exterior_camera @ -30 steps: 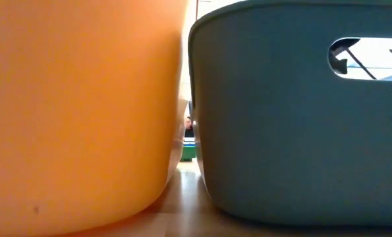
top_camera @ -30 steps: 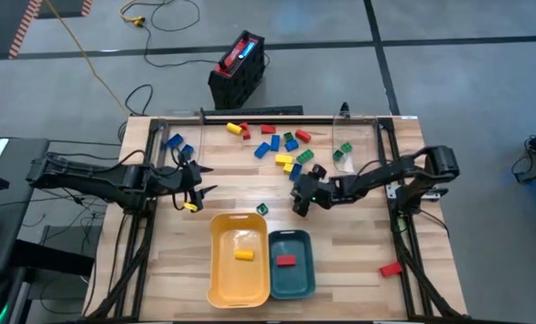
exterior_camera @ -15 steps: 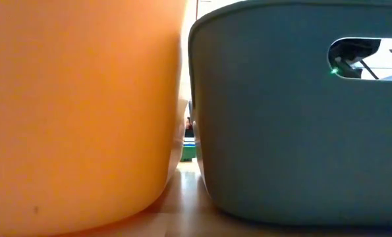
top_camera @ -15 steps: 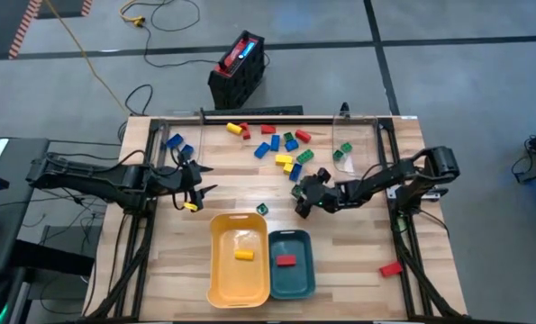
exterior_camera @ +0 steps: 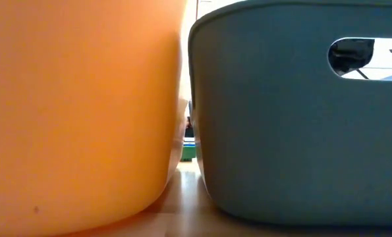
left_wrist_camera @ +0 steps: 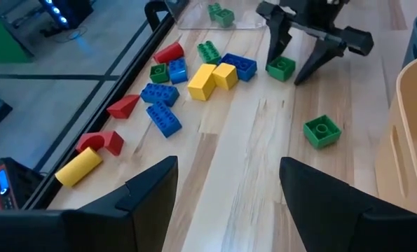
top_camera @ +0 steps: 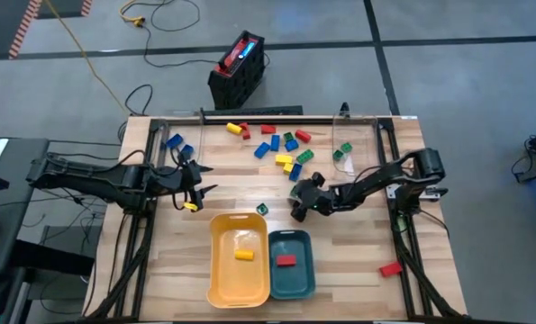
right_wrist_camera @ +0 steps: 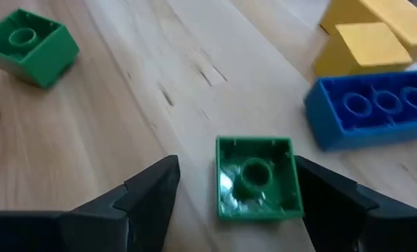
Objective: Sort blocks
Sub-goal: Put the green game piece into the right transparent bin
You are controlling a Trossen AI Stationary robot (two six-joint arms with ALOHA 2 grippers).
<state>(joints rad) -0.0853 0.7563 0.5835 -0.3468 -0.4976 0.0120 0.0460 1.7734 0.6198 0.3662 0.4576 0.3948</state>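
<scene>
Green is the small square block sitting between the right gripper's wide-open fingers, low in the middle of the right wrist view. Only the right-hand finger is touching it. Another green block lies at the upper left there, and a blue block and yellow block sit at the right.

From above, the right gripper is near the middle of the wooden table. The left gripper waits at the left, fingers spread wide, with nothing in it.

Only the high view shows inside the trays. The yellow tray holds a yellow block. The teal tray holds a red block.

The low view shows just the two tray walls.
</scene>
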